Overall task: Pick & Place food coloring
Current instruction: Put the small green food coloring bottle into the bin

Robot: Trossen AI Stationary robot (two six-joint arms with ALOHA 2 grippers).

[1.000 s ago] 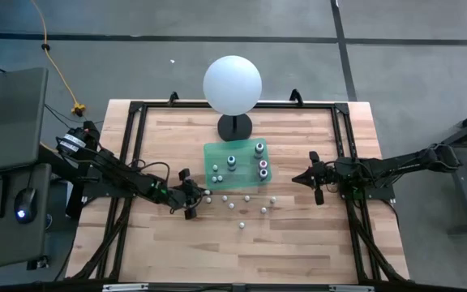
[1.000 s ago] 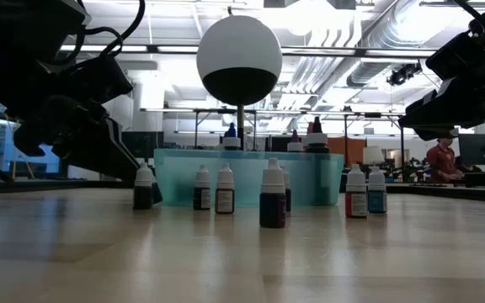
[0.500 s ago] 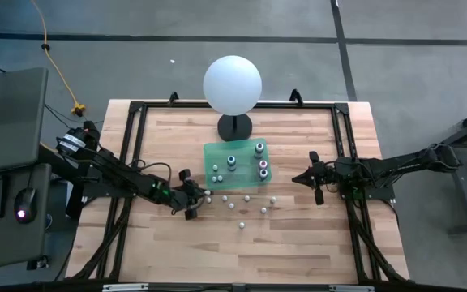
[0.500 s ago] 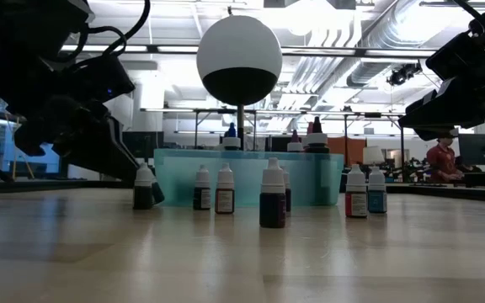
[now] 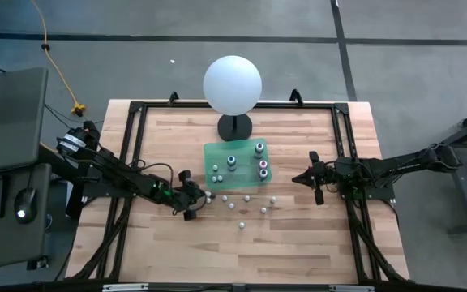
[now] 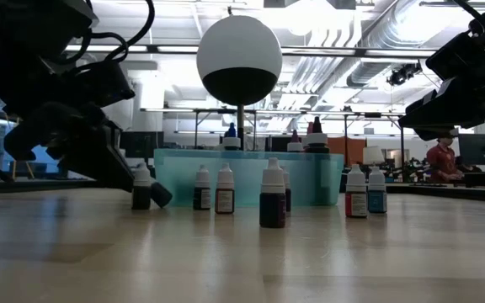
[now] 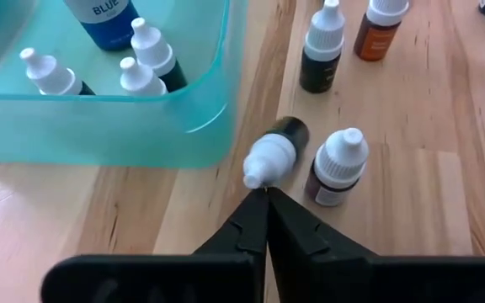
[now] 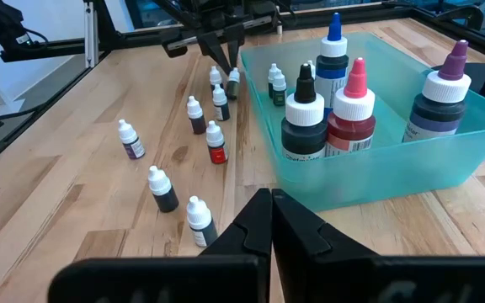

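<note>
Left gripper [image 7: 266,190] is clamped shut on nothing. The dark bottle [image 7: 274,151] lies tipped just beside its tips, a small gap from the teal bin's [image 7: 213,126] near corner. Advice: reopen, straddle the body not the cap, regrip. Right gripper [image 8: 271,195] is closed, empty, parked near the tabletop's right edge.

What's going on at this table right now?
The left gripper, shut and empty, sits right at the cap of a small dark food coloring bottle tipped on its side beside the teal bin. Several small bottles stand loose on the table; others are in the bin. The right gripper waits shut near the bin's other side.
</note>
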